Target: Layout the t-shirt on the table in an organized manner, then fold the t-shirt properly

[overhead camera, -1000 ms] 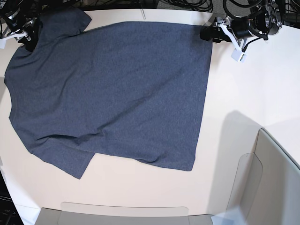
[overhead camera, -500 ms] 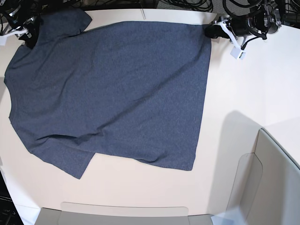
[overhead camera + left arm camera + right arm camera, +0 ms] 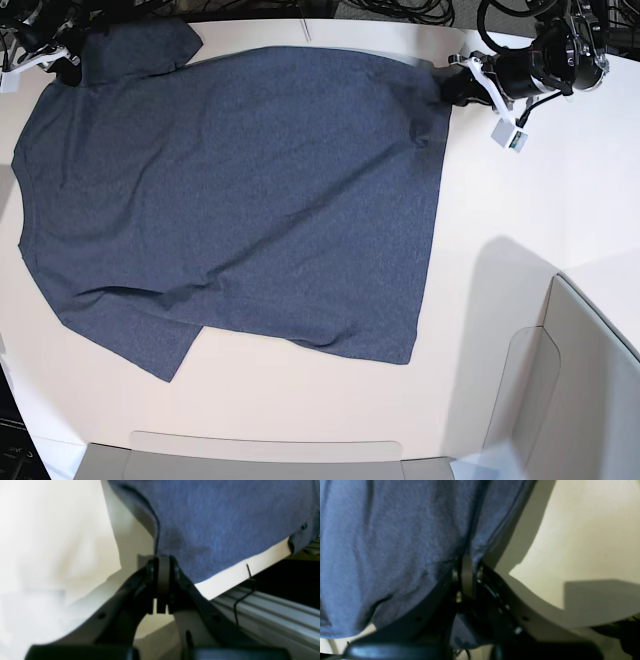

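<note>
The dark navy-grey t-shirt (image 3: 240, 190) lies spread flat on the off-white table (image 3: 520, 200), plain side up, with a crease near its lower left sleeve. My left gripper (image 3: 445, 82) is at the shirt's far right corner, shut on the hem, which is raised slightly there. The left wrist view shows the closed fingers (image 3: 162, 560) pinching the edge of the t-shirt (image 3: 220, 525). My right gripper (image 3: 68, 62) is at the far left by the sleeve, shut on the cloth. In the right wrist view the t-shirt (image 3: 382, 542) drapes around the shut gripper (image 3: 467, 560).
Pale grey translucent panels stand along the near edge (image 3: 270, 455) and at the right (image 3: 580, 380). Black cables (image 3: 400, 10) lie past the table's far edge. A white camera is mounted on the left arm. A metal rail (image 3: 275, 620) runs below the table's far edge.
My left gripper has shut on the shirt's far right corner and lifted it a little. My right gripper has drawn the left shoulder toward the far edge, tightening the top of the shirt.
</note>
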